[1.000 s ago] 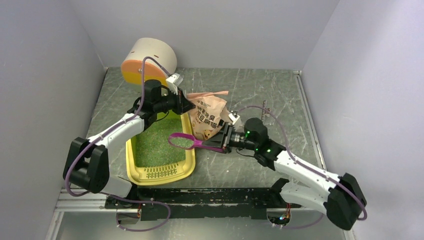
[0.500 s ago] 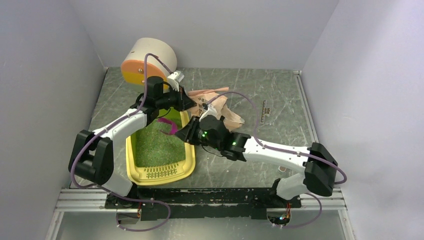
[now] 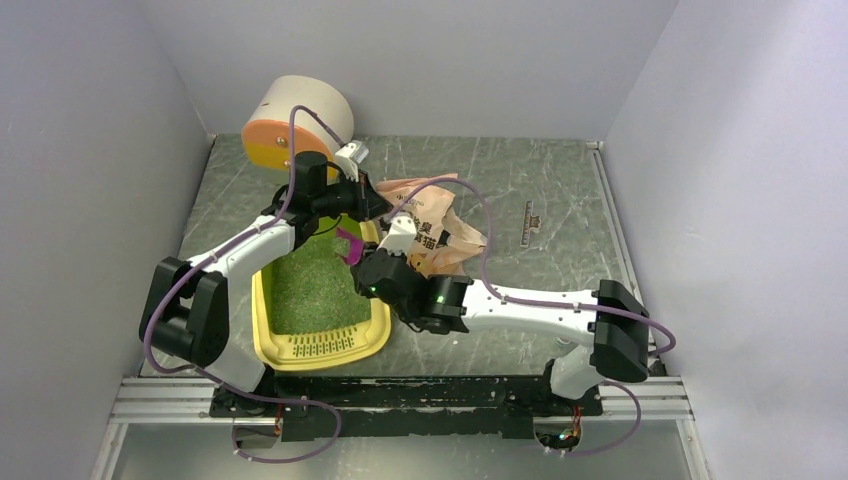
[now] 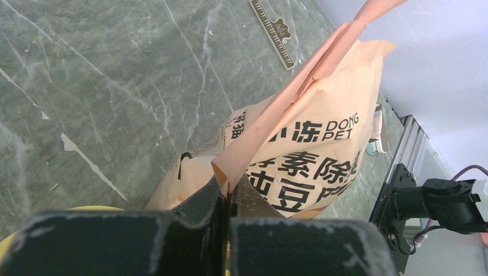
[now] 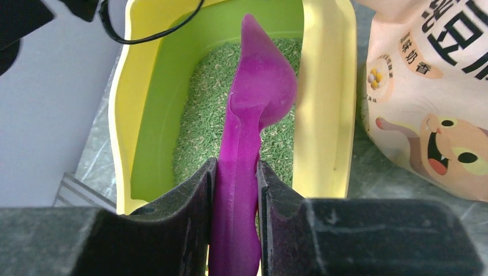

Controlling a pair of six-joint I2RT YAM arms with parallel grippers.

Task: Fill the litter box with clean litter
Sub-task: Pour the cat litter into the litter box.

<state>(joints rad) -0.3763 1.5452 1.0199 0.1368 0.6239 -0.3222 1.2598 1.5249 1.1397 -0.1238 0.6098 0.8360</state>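
Observation:
The yellow litter box lies left of centre, grille end toward me, with green litter covering its floor; the box and litter also show in the right wrist view. My left gripper is shut on the top flap of the pink-beige litter bag, beside the box's far right corner. My right gripper is shut on the handle of the magenta scoop, whose bowl hangs turned over above the litter at the far end of the box.
A white cylinder with an orange end stands at the back left corner. A small ruler-like strip lies on the table right of the bag. Grey walls close in the table on three sides.
My right arm has swung left from beside the box to over it, carrying the scoop from flat across the right rim to the box's far end. The left gripper has kept hold of the bag.

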